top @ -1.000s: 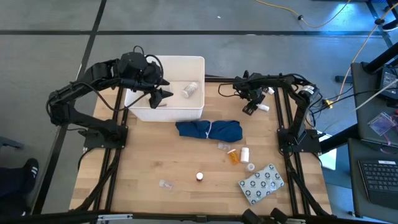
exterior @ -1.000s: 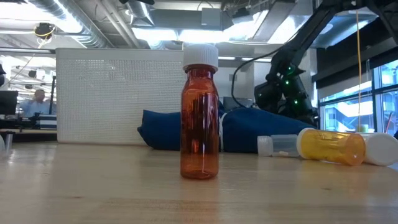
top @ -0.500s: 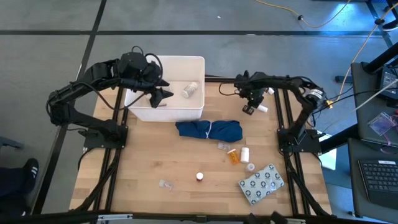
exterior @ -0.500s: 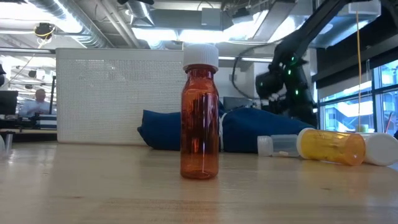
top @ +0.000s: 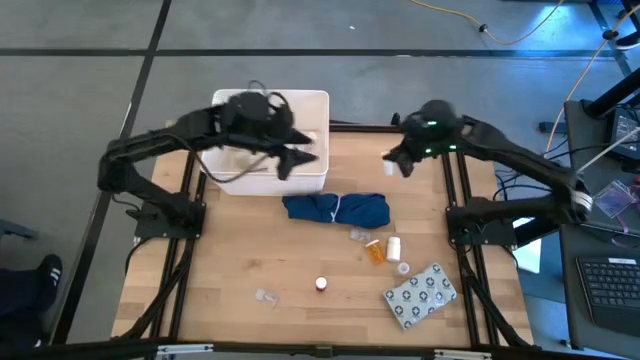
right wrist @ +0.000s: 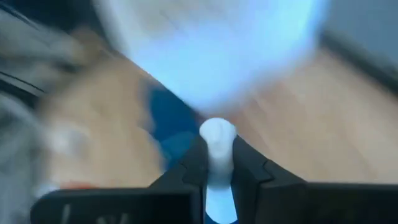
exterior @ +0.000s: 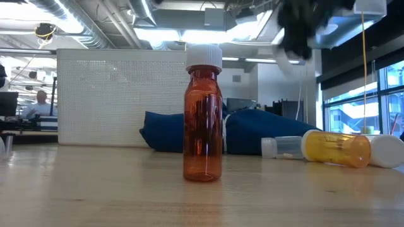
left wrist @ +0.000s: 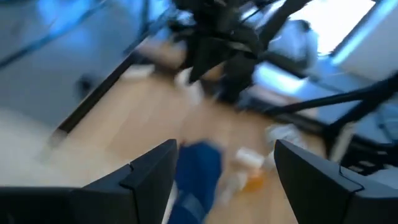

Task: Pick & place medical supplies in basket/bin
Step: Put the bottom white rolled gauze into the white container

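While the right gripper point(right wrist: 217, 163) hangs above the far right part of the worktop point(top: 250, 260), its fingers are clamped on one small white vial point(right wrist: 217, 142). The left gripper point(left wrist: 221, 177) sits over the near right corner of the white tub point(top: 318, 101), fingers spread wide with nothing between them. The tub stands at the far left of the worktop; what lies inside is hidden by the arm. One dark blue cloth point(top: 336, 210) lies just in front of the tub. Near the cloth's right end lie one clear vial point(top: 358, 235), one orange pill bottle point(top: 373, 250) on its side and two small white pieces point(top: 394, 246) beside it. One amber bottle point(exterior: 202, 113) stands upright mid-worktop, one clear vial point(top: 266, 296) lies to its left, and one grey dotted blister pack point(top: 421, 294) rests at the near right.
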{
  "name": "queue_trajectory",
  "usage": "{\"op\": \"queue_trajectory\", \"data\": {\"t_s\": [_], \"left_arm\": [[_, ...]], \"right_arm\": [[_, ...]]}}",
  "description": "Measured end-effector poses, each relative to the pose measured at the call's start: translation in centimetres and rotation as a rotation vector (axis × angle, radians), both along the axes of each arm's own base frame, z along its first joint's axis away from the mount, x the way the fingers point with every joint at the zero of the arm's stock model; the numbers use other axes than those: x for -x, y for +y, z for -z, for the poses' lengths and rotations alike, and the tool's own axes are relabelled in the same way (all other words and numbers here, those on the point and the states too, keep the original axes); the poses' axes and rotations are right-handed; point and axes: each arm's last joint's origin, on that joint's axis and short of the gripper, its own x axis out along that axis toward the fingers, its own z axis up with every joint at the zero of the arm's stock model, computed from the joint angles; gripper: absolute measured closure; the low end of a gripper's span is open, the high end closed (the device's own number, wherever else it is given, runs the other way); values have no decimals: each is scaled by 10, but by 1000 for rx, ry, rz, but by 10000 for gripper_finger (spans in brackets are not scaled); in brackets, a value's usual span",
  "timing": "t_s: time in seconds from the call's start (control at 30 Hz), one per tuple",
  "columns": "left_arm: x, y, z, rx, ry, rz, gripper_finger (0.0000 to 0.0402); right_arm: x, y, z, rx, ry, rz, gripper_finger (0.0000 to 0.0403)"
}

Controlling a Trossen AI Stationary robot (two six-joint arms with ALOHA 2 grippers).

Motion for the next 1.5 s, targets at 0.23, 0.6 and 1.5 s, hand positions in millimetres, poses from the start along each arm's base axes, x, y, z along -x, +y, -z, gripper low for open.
{"op": "queue_trajectory", "data": {"t_s": [0.23,0.6,1.5], "left_arm": [[-65,-31,19,-82,-145,167,141],[-107,-59,35,-150,-287,209,141],[-103,-56,40,-55,-204,73,166]], "right_arm": [[21,44,-79,122,-641,-152,360],[-1,65,-82,142,-708,-212,359],[-56,78,-60,146,-677,-324,358]]}}
